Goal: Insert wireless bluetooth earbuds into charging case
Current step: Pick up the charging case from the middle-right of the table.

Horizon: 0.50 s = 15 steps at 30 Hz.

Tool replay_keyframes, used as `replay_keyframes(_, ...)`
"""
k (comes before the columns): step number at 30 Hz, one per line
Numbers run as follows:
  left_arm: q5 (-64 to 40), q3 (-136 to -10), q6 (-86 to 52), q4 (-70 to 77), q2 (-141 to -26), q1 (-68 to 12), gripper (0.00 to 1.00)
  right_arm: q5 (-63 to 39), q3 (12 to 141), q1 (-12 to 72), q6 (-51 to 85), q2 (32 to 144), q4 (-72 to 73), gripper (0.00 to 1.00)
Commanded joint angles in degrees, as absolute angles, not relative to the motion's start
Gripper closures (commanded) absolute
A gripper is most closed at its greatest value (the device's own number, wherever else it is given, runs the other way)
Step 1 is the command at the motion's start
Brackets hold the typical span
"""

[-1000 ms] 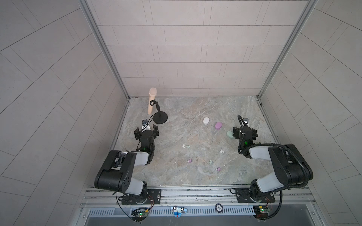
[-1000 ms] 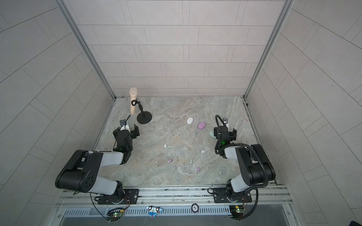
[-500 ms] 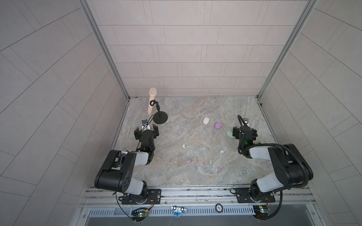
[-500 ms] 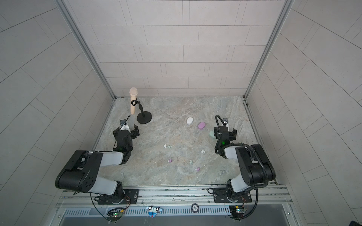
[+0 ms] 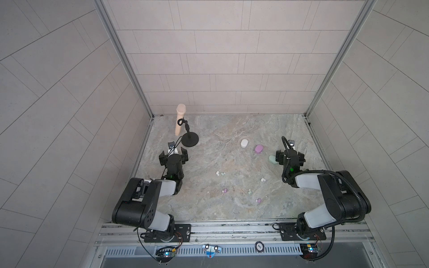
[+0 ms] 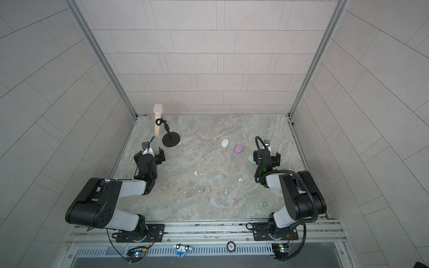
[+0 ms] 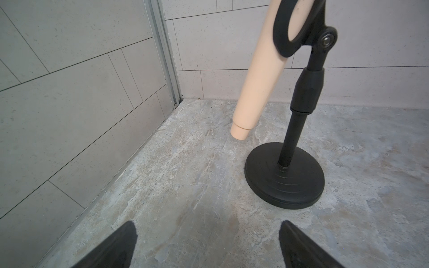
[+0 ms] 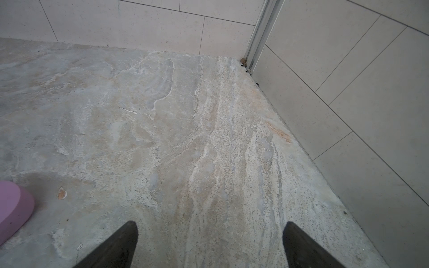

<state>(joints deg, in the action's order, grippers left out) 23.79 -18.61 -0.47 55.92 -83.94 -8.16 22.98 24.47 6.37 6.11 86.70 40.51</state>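
Several tiny earbuds lie scattered mid-table in both top views: a white and mint pair (image 5: 220,173), a white one (image 5: 263,179), a lilac one (image 5: 224,190), a mint one (image 5: 249,191) and another lilac one (image 5: 258,200). Three closed pebble-shaped charging cases sit behind them: white (image 5: 244,143), lilac (image 5: 258,149) and mint (image 5: 272,159). My right gripper (image 5: 290,156) hovers open just right of the mint case and partly covers it. The lilac case (image 8: 11,208) edges into the right wrist view. My left gripper (image 5: 173,154) is open at the far left, empty.
A peach microphone (image 5: 180,118) leans in a black stand (image 5: 190,140) just beyond the left gripper, and the stand's base (image 7: 284,176) is close ahead in the left wrist view. Tiled walls (image 5: 130,130) bound the stone table on three sides.
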Motion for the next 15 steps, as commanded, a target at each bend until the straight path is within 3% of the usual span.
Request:
replay_keyframes(1,24.23,-19.51,-0.77,57.04,-84.34,-8.09,0.0,23.91,25.19,6.68,5.21,87.11,41.41,0.01)
replay_keyframes(6,24.68,-21.35,1.27,49.24,-79.04,-9.29,0.0,25.27,26.0,7.02,3.06,84.25,40.45,0.01)
replay_keyframes(9,29.31,-25.86,4.31,34.53,-73.89,-12.61,0.0,26.25,37.35,6.76,8.91,78.07,13.64,0.01)
replay_keyframes(12,34.35,-29.73,5.75,24.79,-71.89,-17.96,0.0,23.22,44.68,6.85,12.6,76.68,-2.12,0.01)
replay_keyframes(15,28.89,-32.84,0.2,16.57,-69.11,-19.52,0.0,16.05,49.82,7.03,16.19,75.68,-14.3,0.0)
